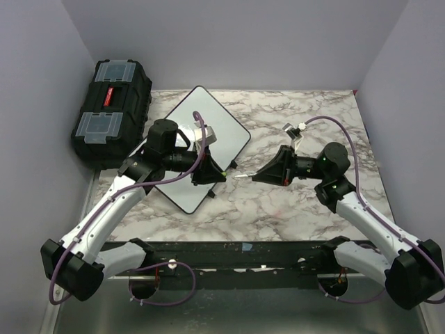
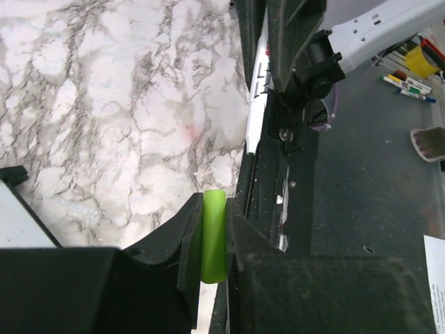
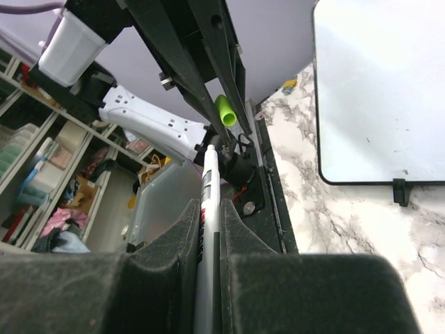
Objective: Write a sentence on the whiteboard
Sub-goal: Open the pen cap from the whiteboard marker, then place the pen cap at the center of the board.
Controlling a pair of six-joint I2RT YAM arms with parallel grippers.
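Whiteboard (image 1: 224,122) lies flat toward the far left corner of the tabletop (image 1: 299,209), turned so its corners point at the edges. The face that shows carries no writing.

The step in hand looks like uncapping. The left end effector (image 1: 217,174) is pinched narrow on the green cap (image 2: 214,240). The right end effector (image 1: 256,175) is clamped tight on the white marker (image 3: 208,182). The two meet nose to nose above the middle of the tabletop, just off the board's right-hand edge. In the right wrist view the cap sits slightly off the marker's line, with a small gap between them, so the cap seems to be off.

Next, the right arm must tip the marker nib-down and carry it left and away onto the board, likely starting near the far corner. The left arm lies across the board's near half and should draw back toward the near edge first, or the two arms will foul each other.

Open marble spreads along the right and near edges. The black toolbox (image 1: 111,111) crowds the far left corner.
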